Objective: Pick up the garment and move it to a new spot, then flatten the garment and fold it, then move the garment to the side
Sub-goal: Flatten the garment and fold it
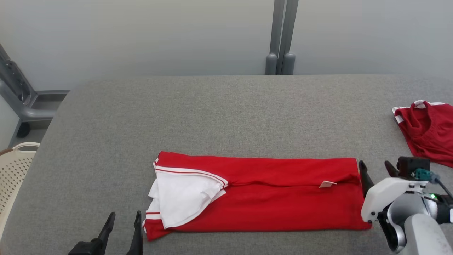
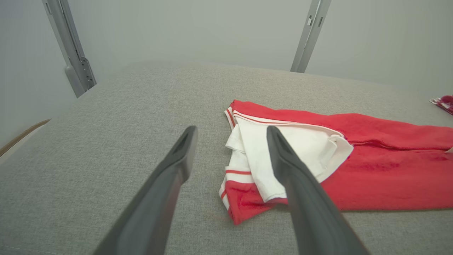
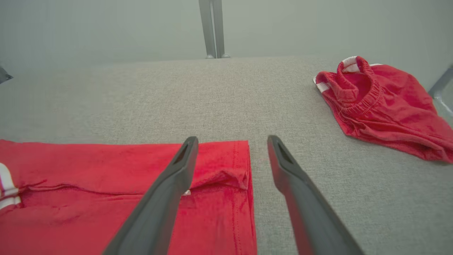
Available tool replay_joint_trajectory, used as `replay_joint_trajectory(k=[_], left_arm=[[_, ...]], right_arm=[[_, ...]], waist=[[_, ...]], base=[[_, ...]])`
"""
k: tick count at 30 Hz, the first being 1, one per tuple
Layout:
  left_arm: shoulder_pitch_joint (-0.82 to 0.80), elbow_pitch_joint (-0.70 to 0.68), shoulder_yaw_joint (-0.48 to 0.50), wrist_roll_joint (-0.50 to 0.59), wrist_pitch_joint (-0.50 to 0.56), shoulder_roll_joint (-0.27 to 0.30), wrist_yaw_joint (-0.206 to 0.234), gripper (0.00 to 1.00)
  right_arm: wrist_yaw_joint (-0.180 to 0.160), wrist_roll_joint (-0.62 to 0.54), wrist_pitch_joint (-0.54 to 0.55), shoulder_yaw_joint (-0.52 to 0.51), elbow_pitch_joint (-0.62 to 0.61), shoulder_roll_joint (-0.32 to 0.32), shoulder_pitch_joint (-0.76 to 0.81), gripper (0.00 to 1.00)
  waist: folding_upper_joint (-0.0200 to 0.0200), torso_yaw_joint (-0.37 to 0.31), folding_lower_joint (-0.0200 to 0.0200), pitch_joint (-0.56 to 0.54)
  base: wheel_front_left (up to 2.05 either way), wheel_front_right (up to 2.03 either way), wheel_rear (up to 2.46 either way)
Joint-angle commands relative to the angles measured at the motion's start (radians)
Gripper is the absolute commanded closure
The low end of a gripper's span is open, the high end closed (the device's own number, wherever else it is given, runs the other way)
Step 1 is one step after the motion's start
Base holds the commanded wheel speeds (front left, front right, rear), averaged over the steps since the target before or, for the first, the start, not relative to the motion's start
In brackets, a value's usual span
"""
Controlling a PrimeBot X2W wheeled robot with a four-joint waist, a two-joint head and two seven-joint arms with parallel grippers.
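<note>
Fold step appears in hand: garment [image 1: 269,193] lies in a strip near the desk [image 1: 212,106] front edge; left hand [image 1: 125,213] and right hand [image 1: 374,163], both apart and empty, should next grip an end.

You have a crumpled red cloth item [image 1: 426,131] with an elastic band and white trim lying at the right edge of the grey fabric worktop [image 1: 212,113], a cream perforated basket [image 1: 14,166] just off its left edge, and a grey upright post [image 1: 281,39] beyond its far edge.
</note>
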Motion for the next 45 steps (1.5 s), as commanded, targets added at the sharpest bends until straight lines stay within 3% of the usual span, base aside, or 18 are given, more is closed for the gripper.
replay_joint_trajectory(k=[1, 6, 14, 32, 37, 45], left_arm=[[-0.019, -0.003, 0.003, 0.008, -0.003, -0.001, -0.004, 0.00], [-0.035, 0.005, 0.000, 0.018, -0.003, -0.013, -0.014, 0.00], [-0.076, 0.022, -0.003, 0.028, -0.003, -0.024, -0.026, 0.00], [-0.106, 0.038, 0.006, 0.038, -0.003, -0.045, -0.039, 0.00], [-0.103, 0.043, 0.009, 0.037, -0.003, -0.047, -0.042, 0.00], [-0.094, 0.046, 0.015, 0.039, -0.003, -0.048, -0.043, 0.00]], right_arm=[[-0.001, -0.024, 0.034, -0.017, 0.006, -0.003, -0.022, 0.00], [-0.001, -0.086, 0.169, -0.066, 0.054, -0.002, -0.111, 0.00], [-0.001, -0.119, 0.262, -0.093, 0.186, -0.003, -0.191, 0.00], [-0.001, -0.088, 0.269, -0.100, 0.304, -0.003, -0.188, 0.00], [-0.001, -0.065, 0.295, -0.112, 0.266, -0.004, -0.179, 0.00], [-0.001, -0.065, 0.361, -0.169, 0.073, -0.003, -0.133, 0.00]], waist=[[-0.0001, 0.000, 0.0001, 0.010], [-0.0001, 0.007, 0.0001, 0.040], [-0.0001, 0.026, 0.0001, 0.102], [-0.0001, 0.033, 0.0001, 0.134], [-0.0001, 0.033, 0.0001, 0.126], [-0.0001, 0.026, 0.0001, 0.111]], base=[[0.00, 0.00, 0.00], [0.00, 0.00, 0.00], [0.00, 0.00, 0.00], [0.00, 0.00, 0.00], [0.00, 0.00, 0.00], [0.00, 0.00, 0.00]])
